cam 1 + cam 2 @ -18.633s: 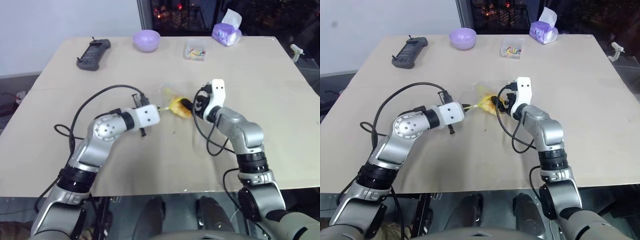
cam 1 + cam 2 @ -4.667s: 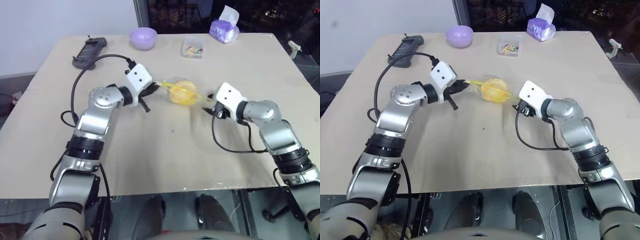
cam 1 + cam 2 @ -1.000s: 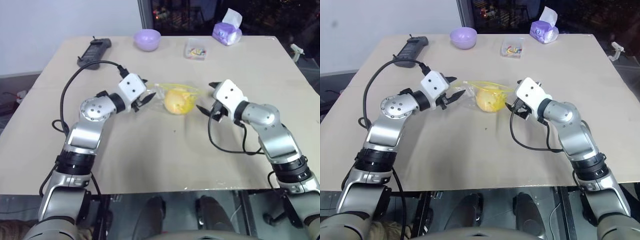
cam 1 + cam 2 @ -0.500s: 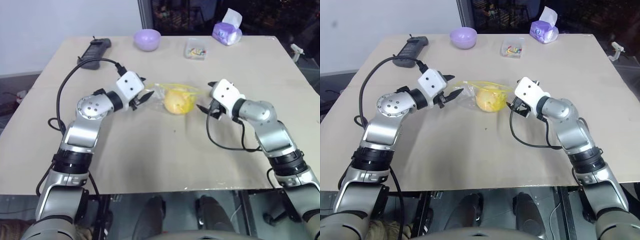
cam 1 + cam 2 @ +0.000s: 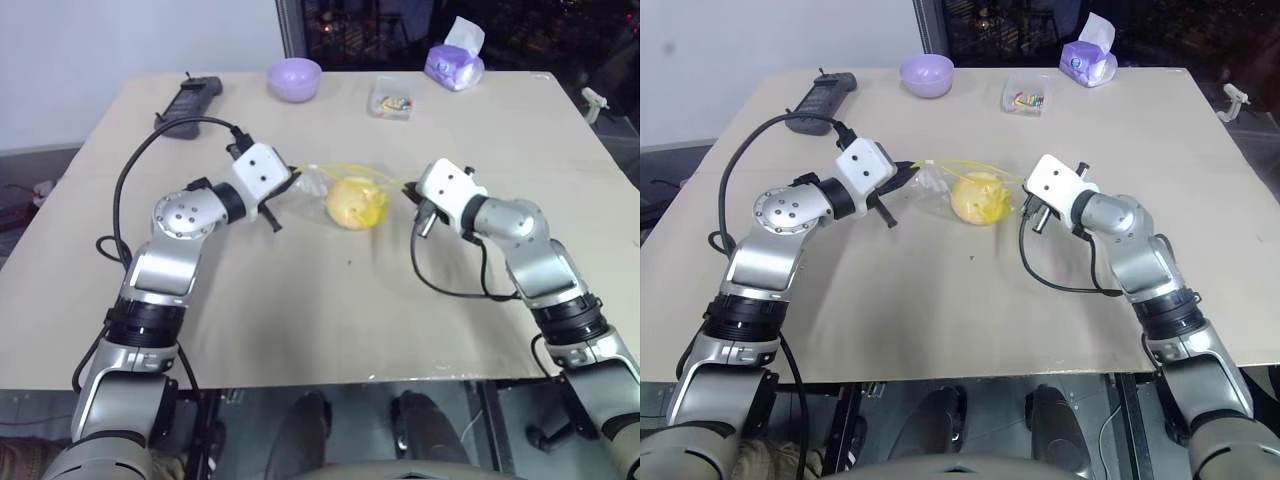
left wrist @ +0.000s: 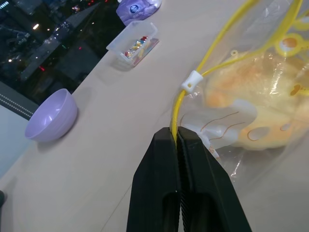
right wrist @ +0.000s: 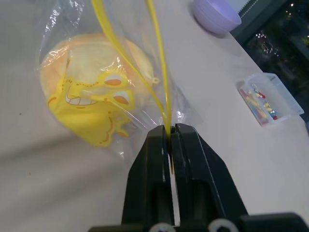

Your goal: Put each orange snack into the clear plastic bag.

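In the left eye view a round, domed orange-yellow snack [image 5: 357, 202] sits inside a clear plastic zip bag with a yellow seal strip [image 5: 335, 185], near the middle of the pale beige table [image 5: 300, 330]. The left gripper [image 5: 284, 187] pinches the bag's left end and the right gripper [image 5: 408, 189] pinches its right end, so the bag is stretched between the two. Along the far edge stand a small purple plastic bowl [image 5: 293, 79], a small clear plastic box of colourful bits [image 5: 391, 100] and a purple tissue pack with a white tissue sticking out [image 5: 454, 64]; a black handheld controller [image 5: 188, 102] lies at the far left. The right eye view gives the same layout, with the snack behind the bag's yellow print. In the left wrist view the two black fingers [image 6: 159, 193] are clenched together on the yellow seal strip, which runs away from them through a small white slider [image 6: 190, 82]; the snack shows pale orange through the plastic just beyond, with the bowl and the clear box farther off. In the right wrist view the black fingers [image 7: 152, 188] are likewise clamped on the yellow strip at the bag's edge, the snack lying inside just past them behind a yellow cartoon face print.
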Controlling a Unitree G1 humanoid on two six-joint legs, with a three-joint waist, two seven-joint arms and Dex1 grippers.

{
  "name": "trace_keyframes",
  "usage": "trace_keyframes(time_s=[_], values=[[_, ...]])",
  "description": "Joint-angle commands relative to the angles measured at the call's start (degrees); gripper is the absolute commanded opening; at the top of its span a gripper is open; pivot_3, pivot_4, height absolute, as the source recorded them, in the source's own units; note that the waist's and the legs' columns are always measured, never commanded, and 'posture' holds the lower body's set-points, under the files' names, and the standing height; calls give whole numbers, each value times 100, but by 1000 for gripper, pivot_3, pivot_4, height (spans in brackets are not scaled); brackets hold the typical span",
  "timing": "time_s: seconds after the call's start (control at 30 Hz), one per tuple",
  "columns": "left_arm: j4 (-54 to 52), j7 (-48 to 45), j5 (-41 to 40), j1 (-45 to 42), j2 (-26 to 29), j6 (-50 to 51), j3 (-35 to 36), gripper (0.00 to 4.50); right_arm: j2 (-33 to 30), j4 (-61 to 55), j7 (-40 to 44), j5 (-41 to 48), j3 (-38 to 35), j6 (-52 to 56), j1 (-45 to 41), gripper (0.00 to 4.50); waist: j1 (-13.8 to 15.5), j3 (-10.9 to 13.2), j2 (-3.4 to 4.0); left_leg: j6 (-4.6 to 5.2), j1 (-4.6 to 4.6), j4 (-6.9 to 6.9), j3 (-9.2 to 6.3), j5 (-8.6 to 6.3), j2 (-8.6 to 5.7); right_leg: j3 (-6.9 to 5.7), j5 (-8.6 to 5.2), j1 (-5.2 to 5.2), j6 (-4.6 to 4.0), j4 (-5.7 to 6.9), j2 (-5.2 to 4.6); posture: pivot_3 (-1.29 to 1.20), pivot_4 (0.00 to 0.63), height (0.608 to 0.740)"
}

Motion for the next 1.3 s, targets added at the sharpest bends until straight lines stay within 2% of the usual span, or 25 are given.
trace_keyframes(time_s=[0.03, 0.13, 0.2, 0.33, 0.47, 0.67, 0.77, 0.87, 0.93, 0.97, 1.0, 1.03, 1.1, 1.17, 1.3], values=[[-63, -31, -104, -201, 37, -79, 162, 0, -27, -165, 11, -35, -68, -129, -175, 63, 0, 0, 0, 0, 0, 0, 0, 0, 0, 0, 0, 0, 0, 0, 0, 0, 150, 740], [219, -99, -233, -528, 54, -63, 266, 0, -103, 24, -17, -48, -201, -250, -434, 63, 0, 2, 0, 0, 0, 0, 0, 0, 0, 0, 0, 0, 0, 0, 0, 0, 150, 740], [877, -110, -266, -1063, 23, -169, 300, 0, -184, 516, -66, -85, -276, -503, -803, 63, 2, 8, -1, 0, 0, 1, 0, 0, 0, -1, 0, -1, 0, 3, 0, 0, 150, 740], [2965, 247, 227, -2525, 27, -1275, 84, 0, -350, 1900, -640, -470, -274, -1390, -1815, 63, 1, 9, -2, -1, -1, 2, -2, 0, -2, -6, 1, -4, 1, 6, 0, 0, 150, 740], [3786, 343, 278, -3133, 29, -2107, 102, 0, -423, 2345, -1038, -535, -406, -1814, -2292, 63, -16, 8, -3, -24, -16, -21, 9, 13, -4, 6, -1, -23, 0, -16, -3, 0, 150, 740], [1949, -76, -76, -1257, 71, -2164, 143, 0, -227, 717, -711, -142, -424, -1409, -790, 63, -145, -1, 0, -28, -20, -72, 20, 16, -1, 11, -1, -27, 0, -42, -14, 0, 150, 740], [845, -5, -112, -69, 14, -1764, 140, 0, -61, -50, -606, -75, -233, -1148, 206, 63, -182, 0, 1, -28, -78, -71, 19, 16, -2, 12, -1, -85, 0, -41, -15, 0, 150, 740], [154, 53, -107, 616, -62, -1429, 119, 0, 1, -433, -576, -202, -137, -906, 787, 63, -152, 4, 2, -28, -101, -47, 15, 16, -2, 10, -1, -109, 0, -13, -12, 0, 150, 740], [-241, 21, -97, 1006, -46, -1353, 77, 0, -89, -722, -375, -197, -54, -783, 1102, 63, -121, 4, 2, -20, -86, -14, 13, 12, -5, 9, -1, -92, 0, -2, -12, 0, 150, 740], [-359, -5, -45, 1130, -2, -1418, 46, 0, -120, -850, -251, -104, -61, -703, 1189, 304, -87, 4, 2, -5, -83, -10, 11, 3, -5, 8, 0, -90, 1, 3, -11, 0, 150, 740], [-417, -14, -10, 1191, 19, -1439, 31, 0, -135, -923, -183, -56, -71, -665, 1230, 703, -69, 5, 1, 0, -31, -2, 10, 0, -6, 8, 1, -38, 1, 10, -10, 0, 150, 740], [-456, -9, 14, 1228, 26, -1435, 27, 0, -141, -1001, -130, -23, -87, -613, 1276, 911, -60, 5, 1, 2, 19, -5, 9, -1, -5, 5, 0, 13, 1, 6, -8, 0, 150, 740], [-465, 52, 106, 1234, 24, -1490, 6, 0, -139, -1171, -105, 8, -157, -475, 1373, 1549, -33, 6, 1, 2, 51, -8, 7, -2, -1, 4, -1, 47, 1, 2, -3, 0, 150, 740], [-458, 122, 193, 1215, -3, -1547, -24, 0, -198, -1367, -152, -36, -269, -378, 1472, 2454, -2, 5, 1, 2, 104, -21, 7, -2, 3, 4, -3, 91, -1, -2, 1, 0, 150, 740], [-512, 222, 309, 1174, -91, -1559, -66, 0, -578, -2127, 152, 152, -566, -183, 1715, 2454, 41, 5, 1, 1, 94, -20, 6, -2, 1, 4, -2, 90, 0, -7, 0, 0, 150, 740]])
